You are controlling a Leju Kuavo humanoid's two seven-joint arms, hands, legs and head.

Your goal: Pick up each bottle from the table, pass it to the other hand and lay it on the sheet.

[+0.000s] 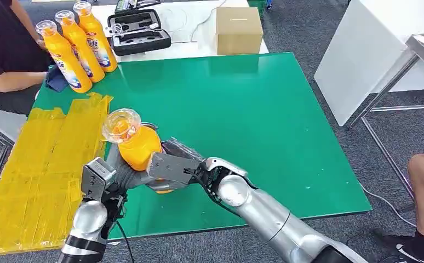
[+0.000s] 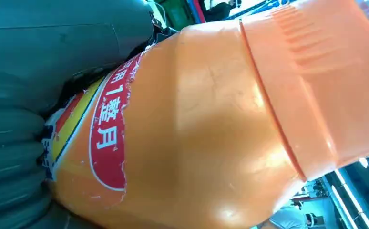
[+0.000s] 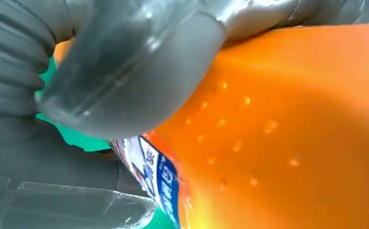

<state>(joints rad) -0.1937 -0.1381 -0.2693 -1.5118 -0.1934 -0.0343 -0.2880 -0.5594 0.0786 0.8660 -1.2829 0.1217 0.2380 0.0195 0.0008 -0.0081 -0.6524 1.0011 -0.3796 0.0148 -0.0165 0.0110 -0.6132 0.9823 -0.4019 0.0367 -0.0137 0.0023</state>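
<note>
Both hands meet at the near left part of the green table point(image 1: 264, 109), with one orange bottle point(image 1: 136, 145) between them. Right hand point(image 1: 168, 167) reaches in from the right and is wrapped around the bottle's lower body; in the right wrist view its thick grey thumb point(image 3: 125, 71) presses against the orange plastic beside the edge of the blue and white label. Left hand point(image 1: 111, 175) comes up from the near edge and sits against the bottle's left side; in the left wrist view the bottle lies tight against its grey ribbed cover point(image 2: 15, 143), but whether its fingers are closed around the bottle cannot be told. The bottle is held above the table, tilted with its clear-capped top pointing up and to the left, close to the right edge of the yellow sheet point(image 1: 40, 164). The sheet covers the left side of the table.

At the far left corner three more orange bottles point(image 1: 78, 46) stand upright in a close row. A person point(image 1: 1, 49) in a dark top sits just left of them, one hand at the nearest cap. Beyond the far edge, on a white surface, lie an open black case point(image 1: 138, 33) and a cardboard box point(image 1: 239, 30).
</note>
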